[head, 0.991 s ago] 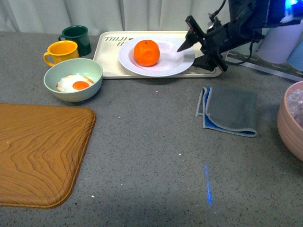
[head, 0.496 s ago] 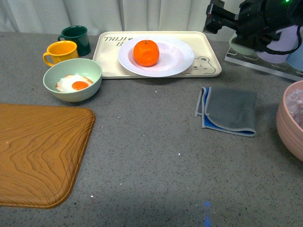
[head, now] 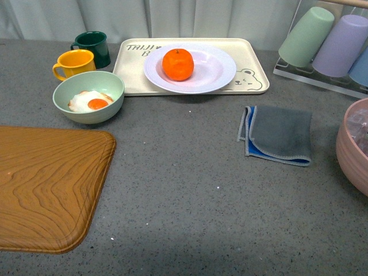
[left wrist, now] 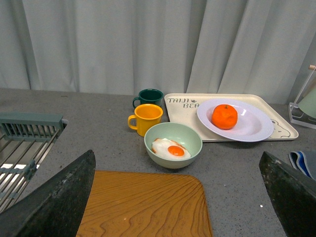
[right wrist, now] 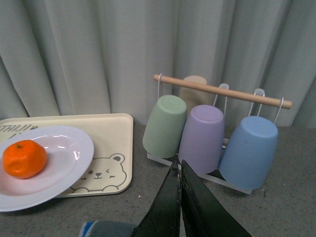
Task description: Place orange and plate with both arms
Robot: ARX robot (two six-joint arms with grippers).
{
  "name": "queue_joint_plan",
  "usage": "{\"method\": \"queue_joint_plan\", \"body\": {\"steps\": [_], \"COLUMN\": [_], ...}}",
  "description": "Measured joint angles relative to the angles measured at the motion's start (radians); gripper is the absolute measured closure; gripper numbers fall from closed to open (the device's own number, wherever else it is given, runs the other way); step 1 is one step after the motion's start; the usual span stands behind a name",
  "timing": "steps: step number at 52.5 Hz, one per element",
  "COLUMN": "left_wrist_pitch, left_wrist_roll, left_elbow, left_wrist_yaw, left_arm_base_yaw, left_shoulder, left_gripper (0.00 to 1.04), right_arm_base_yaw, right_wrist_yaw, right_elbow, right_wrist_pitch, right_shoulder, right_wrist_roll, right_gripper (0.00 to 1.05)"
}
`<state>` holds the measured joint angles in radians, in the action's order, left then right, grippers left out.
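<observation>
1. Nearest on the speckled grey surface [head: 190, 190], at 8 o'clock in the front view, lies a rounded wooden tray [head: 46, 187].
2. At 3 o'clock a folded grey cloth with blue edging [head: 279, 135] lies flat, and the rim of a pink bowl [head: 352, 146] shows at the right edge.
3. Further back, at 10 o'clock, a pale green bowl holding a fried egg [head: 89, 96] sits just in front of a yellow mug [head: 75, 63] and a dark green mug [head: 93, 47].
4. At 12 o'clock a beige rectangular bear tray [head: 250, 77] carries the round white plate [head: 213, 68]; the bright orange fruit [head: 177, 64] rests on the plate's left part.
5. At 2 o'clock, green, lilac and blue cups [right wrist: 202, 136] hang upside down on a rack with a wooden bar.
6. The left claw [left wrist: 168, 197] stands wide open, holding nothing.
7. The right claw [right wrist: 178, 197] is closed, fingertips together, empty, raised and drawn back out of the front view.
</observation>
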<state>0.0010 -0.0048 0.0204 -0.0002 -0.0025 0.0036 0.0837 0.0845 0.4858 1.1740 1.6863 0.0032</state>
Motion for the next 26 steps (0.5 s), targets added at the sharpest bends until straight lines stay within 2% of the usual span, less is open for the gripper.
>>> {"method": "queue_joint_plan", "body": {"steps": [16, 20, 26], "left_wrist_pitch": [0.000, 0.000, 0.000], "left_wrist_roll": [0.000, 0.000, 0.000], "left_elbow": [0.000, 0.000, 0.000], "left_wrist_yaw": [0.000, 0.000, 0.000], "left_arm_base_yaw": [0.000, 0.000, 0.000], "left_shoulder": [0.000, 0.000, 0.000], "left_gripper": [0.07, 0.07, 0.07], "right_arm_base_yaw": [-0.027, -0.058, -0.080], "right_wrist_yaw": [-0.026, -0.072, -0.078], "right_elbow": [-0.203, -0.236, -0.283], "right_wrist_pitch": [-0.006, -0.018, -0.043], "right_shoulder": [-0.220, -0.266, -0.339], "right_wrist_roll": [0.000, 0.000, 0.000], "right_gripper": [1.04, 1.04, 1.04]}}
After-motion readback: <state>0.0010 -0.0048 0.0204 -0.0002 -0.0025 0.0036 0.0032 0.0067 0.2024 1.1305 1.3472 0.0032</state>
